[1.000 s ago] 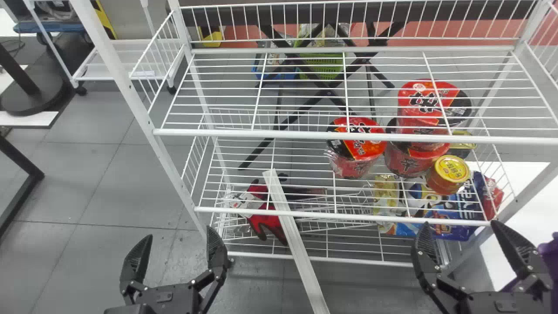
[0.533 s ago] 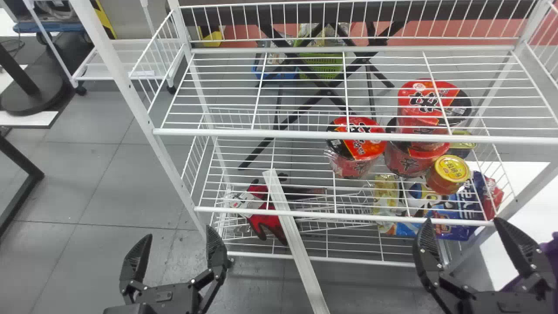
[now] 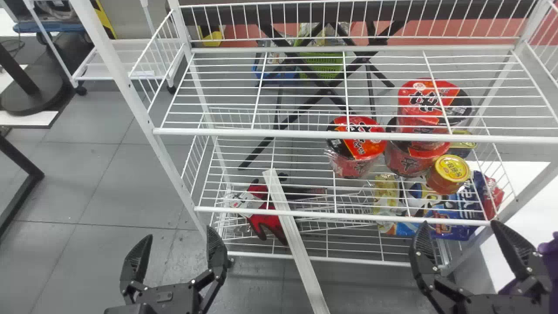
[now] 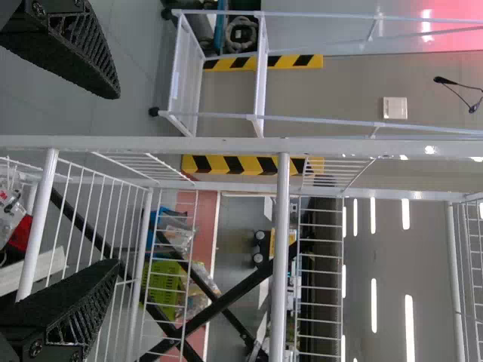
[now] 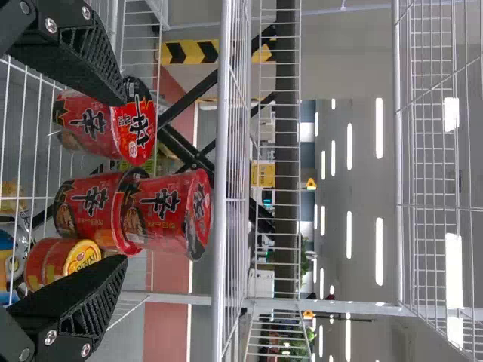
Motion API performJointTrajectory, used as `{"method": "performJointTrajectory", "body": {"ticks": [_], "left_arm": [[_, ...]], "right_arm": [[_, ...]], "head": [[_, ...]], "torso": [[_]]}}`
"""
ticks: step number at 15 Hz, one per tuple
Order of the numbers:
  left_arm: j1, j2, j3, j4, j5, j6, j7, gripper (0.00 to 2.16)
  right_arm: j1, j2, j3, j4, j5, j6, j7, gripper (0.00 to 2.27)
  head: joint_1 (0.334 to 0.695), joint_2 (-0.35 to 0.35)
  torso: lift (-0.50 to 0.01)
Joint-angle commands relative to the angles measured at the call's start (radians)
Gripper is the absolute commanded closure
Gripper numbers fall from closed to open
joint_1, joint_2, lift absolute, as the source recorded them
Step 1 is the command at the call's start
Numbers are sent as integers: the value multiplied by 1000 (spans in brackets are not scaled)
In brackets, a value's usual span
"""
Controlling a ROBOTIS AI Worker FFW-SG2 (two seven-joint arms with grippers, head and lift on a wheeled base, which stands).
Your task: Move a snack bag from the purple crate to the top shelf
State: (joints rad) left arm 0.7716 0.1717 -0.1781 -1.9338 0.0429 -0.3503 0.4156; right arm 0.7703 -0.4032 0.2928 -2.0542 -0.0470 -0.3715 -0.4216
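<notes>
My left gripper (image 3: pixel 178 234) stands open and empty before the rack's front left post; in the left wrist view the left gripper (image 4: pixel 117 179) has bare wire shelving beyond it. Open too, my right gripper (image 3: pixel 460 223) is at the rack's front right corner. In the right wrist view the right gripper (image 5: pixel 124 181) holds nothing, and red noodle cups stand beyond it. A purple edge (image 3: pixel 551 252), apparently the crate, shows at the far right, partly behind the right gripper. The highest wire shelf in the head view (image 3: pixel 301 134) carries nothing.
Red cups (image 3: pixel 358 141) and a yellow-lidded can (image 3: pixel 451 169) stand on the shelf below. Blue packages (image 3: pixel 457 231) and red gloves (image 3: pixel 268 222) lie lower down. A pale bar (image 3: pixel 301 250) slants up to the rack's front.
The right gripper has shifted slightly, most recently a little left and down, still open. The left gripper and the things on the rack have kept their places.
</notes>
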Motion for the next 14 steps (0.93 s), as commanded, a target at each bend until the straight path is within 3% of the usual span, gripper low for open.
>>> {"method": "performJointTrajectory", "body": {"ticks": [1, 8, 14], "left_arm": [[1, 0, -1, -2, 0, 0, 0, -2], [1, 0, -3, 1, -2, 3, 0, -2], [-18, 3, -1, 16, 9, 12, -14, -2]], "right_arm": [[1, 0, 2, 2, 1, -19, 0, 76], [57, -9, -34, -78, -2, 6, -3, 76], [181, -9, -279, -294, -97, 135, 10, 76]], "head": [[695, 90], [695, 91], [695, 6]], "torso": [[-452], [-452], [-452]]}}
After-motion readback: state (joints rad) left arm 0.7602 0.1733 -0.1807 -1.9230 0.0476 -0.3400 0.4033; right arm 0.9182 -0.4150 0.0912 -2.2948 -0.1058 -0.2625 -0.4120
